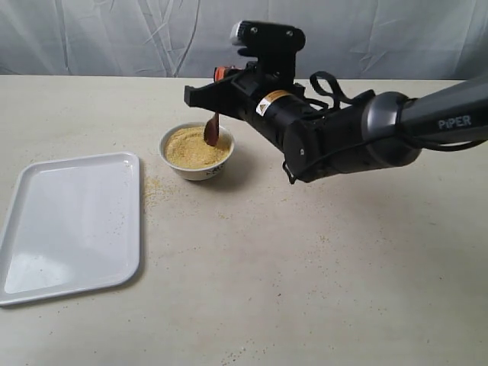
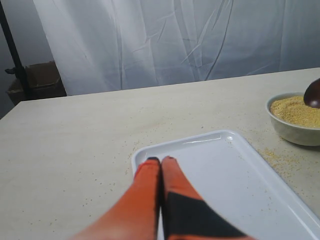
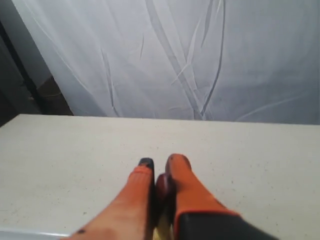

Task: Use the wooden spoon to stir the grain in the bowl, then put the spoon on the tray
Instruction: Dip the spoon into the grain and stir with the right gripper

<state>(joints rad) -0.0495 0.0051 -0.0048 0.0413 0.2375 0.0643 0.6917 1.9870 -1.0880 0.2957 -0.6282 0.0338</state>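
Note:
The white bowl (image 1: 200, 169) stands near the table's middle, filled with yellow-tan grain (image 1: 191, 149). The dark wooden spoon (image 1: 212, 133) stands nearly upright, its oval end dipped in the grain at the bowl's far right. My right gripper (image 1: 217, 85) hovers above the bowl, shut on the spoon's handle. In the right wrist view the handle's end (image 3: 164, 184) sits pinched between the orange fingers (image 3: 186, 180). The white tray (image 1: 72, 221) lies left of the bowl. My left gripper (image 2: 161, 160) is shut and holds nothing, held well above the table; the bowl (image 2: 294, 132) and spoon (image 2: 314, 94) show beyond.
Stray grain (image 1: 152, 191) is scattered on the table between tray and bowl, with specks across the tabletop and on the tray. A white curtain (image 1: 114, 34) hangs behind the table's far edge. The right arm (image 1: 351, 137) reaches in from the right.

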